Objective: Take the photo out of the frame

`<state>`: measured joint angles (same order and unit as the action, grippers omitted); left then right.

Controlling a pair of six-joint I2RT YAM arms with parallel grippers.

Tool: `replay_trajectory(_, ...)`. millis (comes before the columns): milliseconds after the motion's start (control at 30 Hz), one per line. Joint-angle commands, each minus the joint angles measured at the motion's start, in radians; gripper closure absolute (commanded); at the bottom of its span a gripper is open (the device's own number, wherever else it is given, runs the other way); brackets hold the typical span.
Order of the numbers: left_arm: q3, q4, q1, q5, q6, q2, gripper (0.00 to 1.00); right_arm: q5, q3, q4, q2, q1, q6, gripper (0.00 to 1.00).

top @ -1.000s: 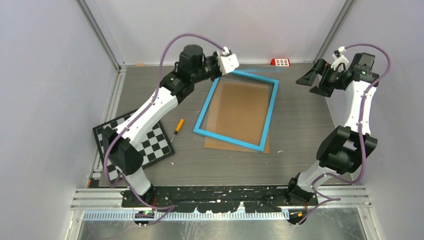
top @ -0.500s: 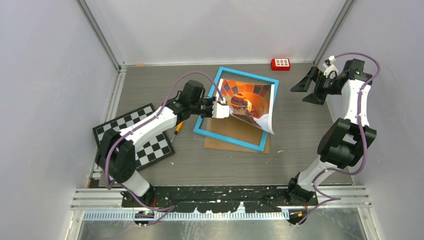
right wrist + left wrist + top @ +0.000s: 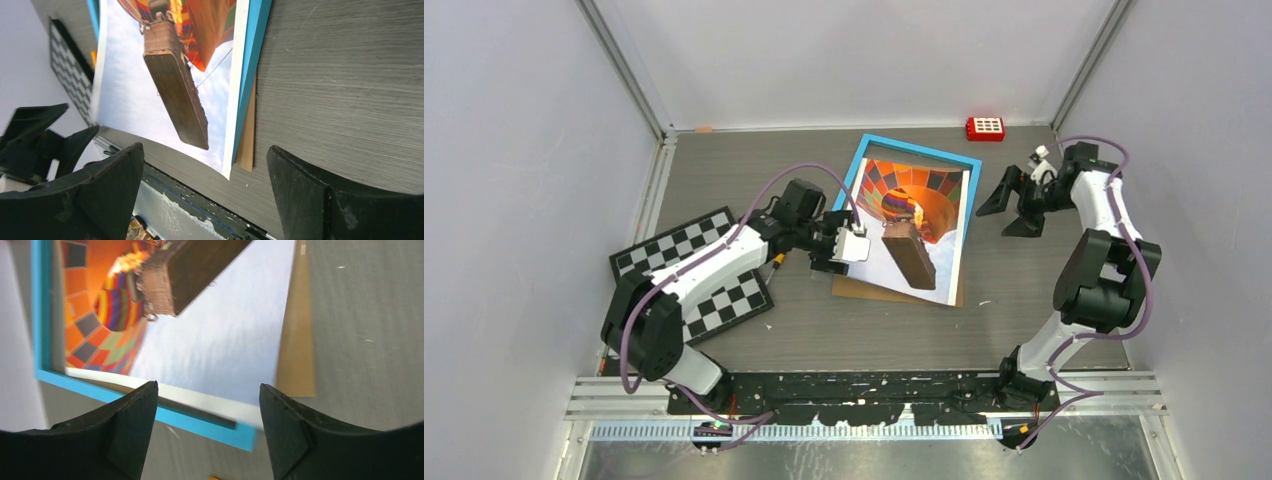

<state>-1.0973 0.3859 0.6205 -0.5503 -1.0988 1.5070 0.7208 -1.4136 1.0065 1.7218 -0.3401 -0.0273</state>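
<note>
The photo (image 3: 904,212), a hot air balloon print, lies face up across the blue frame (image 3: 919,143), hiding most of it. A brown backing board (image 3: 874,291) pokes out beneath the near edge. My left gripper (image 3: 852,246) is open at the photo's left edge with nothing between its fingers. In the left wrist view the photo (image 3: 225,340) and frame (image 3: 42,315) lie just beyond the open left gripper (image 3: 207,387). My right gripper (image 3: 1007,212) is open and empty, right of the frame. Its wrist view shows the photo (image 3: 130,90), the frame's edge (image 3: 252,70) and the open right gripper (image 3: 205,149).
A black-and-white chequered board (image 3: 694,275) lies at the left under my left arm. An orange-handled screwdriver (image 3: 776,262) sits between it and the frame. A red block (image 3: 985,128) rests at the back wall. Grey walls enclose the table.
The frame first lay empty with my left gripper at its far corner. The left gripper then came down with the photo, laid it face up and opened. The right arm swung in toward the frame.
</note>
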Motion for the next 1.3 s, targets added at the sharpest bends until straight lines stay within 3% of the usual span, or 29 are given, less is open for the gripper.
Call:
replay_trajectory(0, -0.052, 0.210, -0.004, -0.031, 0.067, -0.105, 0.18, -0.116, 0.024, -0.107, 0.010, 0.071, -0.063, 0.05)
replay_trajectory(167, -0.087, 0.301, -0.054, -0.043, 0.282, -0.154, 0.03, -0.207, 0.009, -0.177, 0.107, 0.126, -0.117, 0.05)
replay_trajectory(267, -0.088, 0.232, -0.095, 0.054, 0.473, -0.133, 0.00, -0.234, -0.031, -0.193, 0.185, 0.142, -0.141, 0.05)
replay_trajectory(400, -0.187, 0.133, -0.180, 0.136, 0.833, 0.020, 0.00, -0.259, -0.088, -0.187, 0.275, 0.164, -0.152, 0.04)
replay_trajectory(533, -0.345, 0.149, -0.224, 0.162, 1.018, 0.195, 0.00, -0.241, -0.126, -0.165, 0.336, 0.177, -0.164, 0.05)
replay_trajectory(933, -0.543, 0.173, -0.244, 0.265, 1.228, 0.532, 0.02, -0.226, -0.095, -0.084, 0.367, 0.193, -0.204, 0.04)
replay_trajectory(1267, -0.410, 0.174, -0.257, 0.207, 1.403, 0.496, 0.00, -0.204, 0.119, -0.126, 0.263, 0.199, -0.291, 0.00)
